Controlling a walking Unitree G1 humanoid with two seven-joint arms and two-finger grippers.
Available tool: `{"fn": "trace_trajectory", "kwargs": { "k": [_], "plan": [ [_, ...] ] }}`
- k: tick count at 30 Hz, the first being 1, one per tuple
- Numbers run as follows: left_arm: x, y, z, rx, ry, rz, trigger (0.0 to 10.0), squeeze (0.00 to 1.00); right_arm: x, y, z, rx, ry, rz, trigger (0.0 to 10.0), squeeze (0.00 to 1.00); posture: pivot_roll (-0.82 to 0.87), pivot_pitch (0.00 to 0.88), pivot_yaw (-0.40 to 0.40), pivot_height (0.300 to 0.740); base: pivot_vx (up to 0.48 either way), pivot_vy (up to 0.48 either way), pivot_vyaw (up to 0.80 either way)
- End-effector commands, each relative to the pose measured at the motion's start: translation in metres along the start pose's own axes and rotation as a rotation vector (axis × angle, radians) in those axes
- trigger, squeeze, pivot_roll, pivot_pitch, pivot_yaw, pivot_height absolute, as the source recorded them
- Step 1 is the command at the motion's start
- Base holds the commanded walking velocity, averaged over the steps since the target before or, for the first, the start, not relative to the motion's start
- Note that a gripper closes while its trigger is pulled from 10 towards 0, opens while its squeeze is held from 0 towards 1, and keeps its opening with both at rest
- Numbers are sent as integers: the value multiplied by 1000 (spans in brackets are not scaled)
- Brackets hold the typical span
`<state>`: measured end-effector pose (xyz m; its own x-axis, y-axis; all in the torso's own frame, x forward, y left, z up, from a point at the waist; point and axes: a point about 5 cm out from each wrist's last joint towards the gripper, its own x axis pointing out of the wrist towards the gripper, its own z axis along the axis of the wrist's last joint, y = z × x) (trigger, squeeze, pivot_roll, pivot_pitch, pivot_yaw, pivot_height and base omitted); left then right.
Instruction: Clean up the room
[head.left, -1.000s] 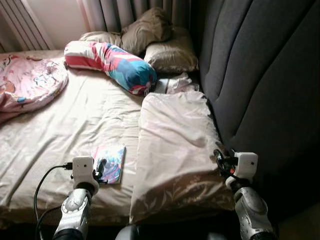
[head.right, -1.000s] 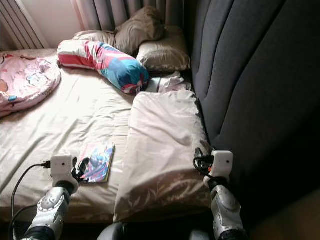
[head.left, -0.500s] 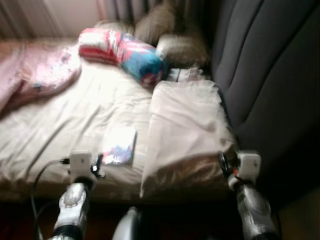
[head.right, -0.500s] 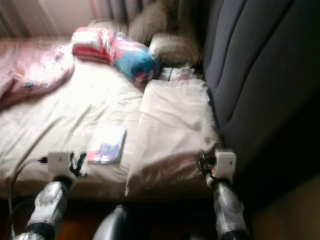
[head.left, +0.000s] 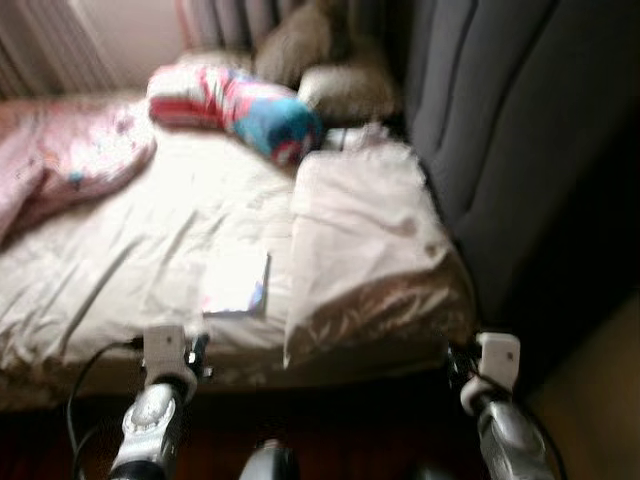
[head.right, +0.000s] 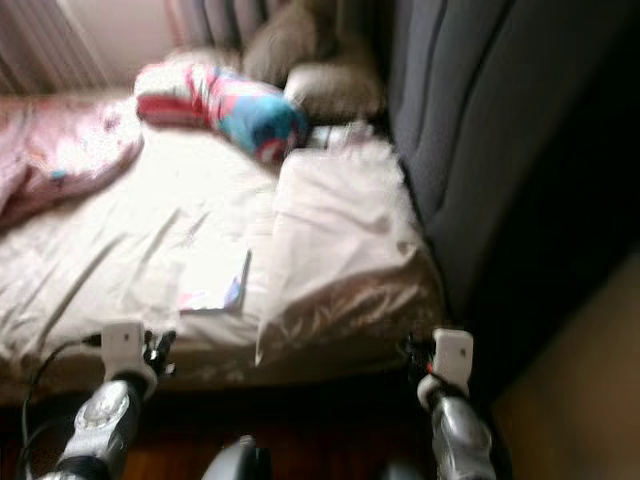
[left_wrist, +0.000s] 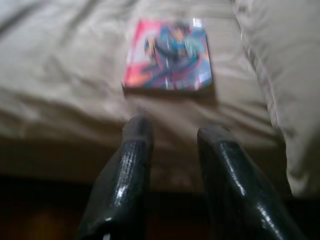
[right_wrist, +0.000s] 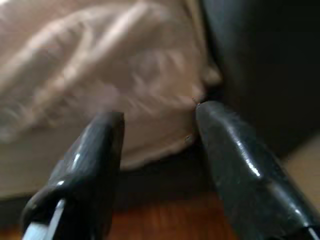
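You face a bed (head.left: 120, 260) in beige sheets, a dark padded headboard (head.left: 500, 130) on its right, curtains (head.left: 215, 20) behind, wooden floor (right_wrist: 165, 220) below.

Two silver ribbed forearms, each topped by a white boxy wrist camera housing, left gripper (left_wrist: 172, 137) and right gripper (right_wrist: 157, 117) with long glossy black fingers (finely textured surface), black cable looping from the left housing

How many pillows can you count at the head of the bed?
At least 4: a colourful striped bolster, a brown pillow propped against the curtain, a tan pillow beside the dark headboard, and a large beige pillow lying in front along the headboard. Blur may hide others.
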<state>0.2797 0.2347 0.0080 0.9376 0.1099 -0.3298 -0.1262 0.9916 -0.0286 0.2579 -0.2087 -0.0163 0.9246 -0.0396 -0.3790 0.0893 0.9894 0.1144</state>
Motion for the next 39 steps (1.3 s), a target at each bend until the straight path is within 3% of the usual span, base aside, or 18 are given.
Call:
{"fn": "trace_trajectory", "kwargs": {
  "k": [1, 4, 8, 13, 19, 23, 26, 29, 34, 38, 39],
  "plan": [
    [-3, 3, -10, -26, 58, 15, 10000, 0, -5, -3, -15, 28, 81, -33, 10000, 0, -130, 25, 57, 653, 0, 0, 0],
    [-7, 2, -22, -34, 122, 10, 10000, 0, -11, -8, -28, 43, 155, -68, 10000, 0, -134, 5, 60, 653, 0, 0, 0],
    [-12, 0, -37, -48, 214, 9, 10000, 0, -25, -11, -58, 55, 340, -104, 10000, 0, -125, 0, 63, 658, 0, 0, 0],
    [-21, 0, -56, -31, 321, 12, 10000, 0, -38, -6, -80, 100, 447, -104, 10000, 0, -134, 0, 70, 688, 0, 0, 0],
    [-32, -1, -73, -41, 390, 19, 10000, 0, -47, -3, -91, 104, 488, -105, 10000, 0, -145, 0, 76, 713, 0, 0, 0],
    [-37, -4, -81, -31, 437, 11, 10000, 0, -57, -3, -102, 51, 543, -78, 10000, 0, -145, 0, 72, 738, 0, 0, 0],
    [-42, -2, -88, -10, 475, 9, 10000, 0, -61, -9, -105, 56, 557, -92, 10000, 0, -148, 0, 73, 740, 0, 0, 0],
    [-52, 6, -98, 28, 529, 5, 10000, 0, -60, -9, -104, -42, 577, -39, 10000, 0, -155, 0, 75, 740, 0, 0, 0],
    [-64, 22, -106, 35, 571, 31, 10000, 0, -57, -12, -99, -2, 549, -48, 10000, 0, -165, 0, 84, 740, 0, 0, 0],
    [-74, 38, -112, 47, 611, 53, 10000, 0, -62, -14, -104, 34, 580, -58, 10000, 0, -176, 0, 95, 740, 0, 0, 0],
    [-78, 44, -113, 38, 616, 70, 10000, 0, -66, -15, -108, 7, 596, -48, 10000, 0, -177, 0, 94, 740, 0, 0, 0]
  ]
}}
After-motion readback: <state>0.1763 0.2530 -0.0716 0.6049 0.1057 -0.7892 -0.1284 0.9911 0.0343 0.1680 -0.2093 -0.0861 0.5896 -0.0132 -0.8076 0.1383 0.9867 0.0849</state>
